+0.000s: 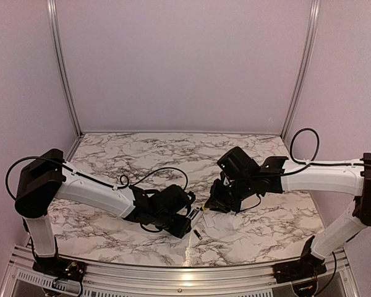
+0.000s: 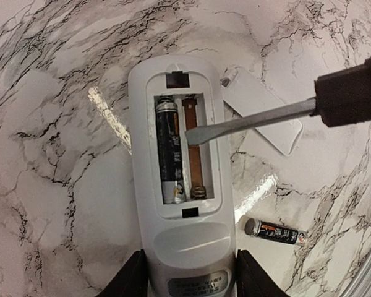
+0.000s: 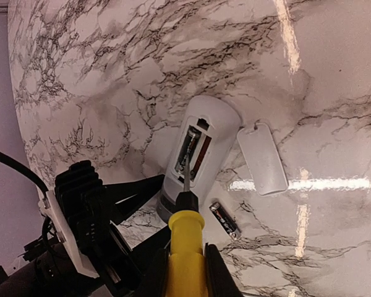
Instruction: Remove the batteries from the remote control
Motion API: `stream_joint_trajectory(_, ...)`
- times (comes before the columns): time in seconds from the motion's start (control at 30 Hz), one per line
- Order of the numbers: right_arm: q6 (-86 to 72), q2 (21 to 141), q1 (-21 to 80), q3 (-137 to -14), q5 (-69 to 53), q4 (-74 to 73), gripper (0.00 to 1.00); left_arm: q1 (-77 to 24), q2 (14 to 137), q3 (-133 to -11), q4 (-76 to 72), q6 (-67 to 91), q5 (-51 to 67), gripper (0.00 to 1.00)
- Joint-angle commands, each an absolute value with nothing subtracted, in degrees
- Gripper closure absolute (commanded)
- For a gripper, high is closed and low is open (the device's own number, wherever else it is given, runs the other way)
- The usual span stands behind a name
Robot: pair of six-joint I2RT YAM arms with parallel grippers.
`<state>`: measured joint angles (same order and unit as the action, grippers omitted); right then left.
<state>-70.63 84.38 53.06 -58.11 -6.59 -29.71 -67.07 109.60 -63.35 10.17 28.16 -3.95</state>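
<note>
The white remote control (image 2: 187, 242) lies face down on the marble, its dark compartment open. My left gripper (image 2: 188, 281) is shut on its near end, one finger at each side. One battery (image 2: 169, 148) sits in the left slot; the right slot is bare, showing its copper strip and spring. A second battery (image 2: 276, 231) lies loose on the table right of the remote. My right gripper (image 3: 187, 260) is shut on a yellow-handled screwdriver (image 3: 185, 238), whose flat blade (image 2: 247, 120) reaches into the compartment, tip beside the seated battery (image 3: 187, 148).
The flat white cover piece (image 2: 263, 117) lies on the marble just right of the remote's far end, under the screwdriver shaft. Both arms meet near the table's front centre (image 1: 201, 213). Aluminium posts and lilac walls bound the table at the back and sides.
</note>
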Motion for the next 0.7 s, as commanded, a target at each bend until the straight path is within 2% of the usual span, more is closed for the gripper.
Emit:
stream_joint_trajectory(0.0, -71.8, 85.7, 52.5, -58.1, -5.5, -31.0, 1.0, -67.0, 112.3, -63.5, 12.0, 27.8, -2.1, 0.61)
stream_joint_trajectory(0.67, -71.1, 86.5, 51.7, -56.3, -6.7, -26.4, 1.0, -67.0, 112.7, -64.0, 12.3, 27.6, -2.0, 0.61)
